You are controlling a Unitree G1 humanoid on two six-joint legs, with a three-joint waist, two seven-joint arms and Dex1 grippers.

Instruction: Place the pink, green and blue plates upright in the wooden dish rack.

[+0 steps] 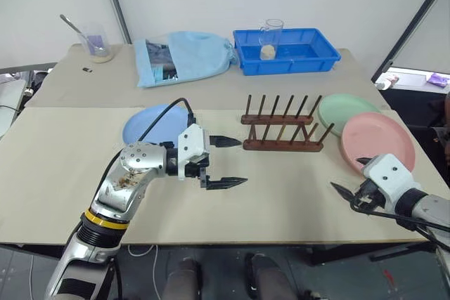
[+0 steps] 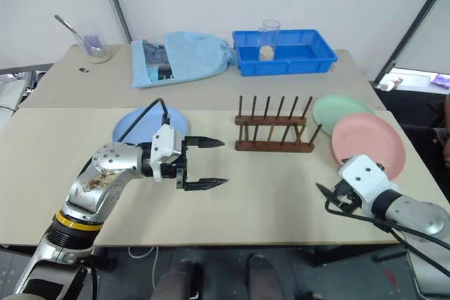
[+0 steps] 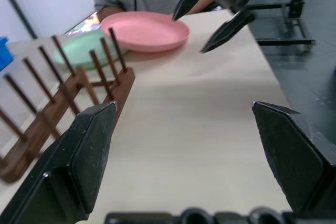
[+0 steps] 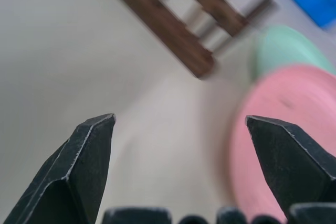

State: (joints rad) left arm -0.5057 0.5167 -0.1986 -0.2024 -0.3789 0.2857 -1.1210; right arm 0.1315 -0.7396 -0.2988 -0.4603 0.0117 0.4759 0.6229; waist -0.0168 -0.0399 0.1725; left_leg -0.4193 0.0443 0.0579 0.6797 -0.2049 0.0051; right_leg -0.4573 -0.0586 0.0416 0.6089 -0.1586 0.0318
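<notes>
On a pale beige table (image 1: 63,173) against a white wall, the wooden dish rack (image 1: 281,131) stands empty, the blue plate (image 1: 144,126) flat at its left, the green plate (image 1: 346,109) and pink plate (image 1: 376,140) flat at its right. A blue tray (image 1: 285,50) and light blue cloth bag (image 1: 186,57) sit behind. The left gripper (image 1: 226,162) and right gripper (image 3: 210,17) both hover spread wide, holding nothing.

No legible text, seemingly.
</notes>
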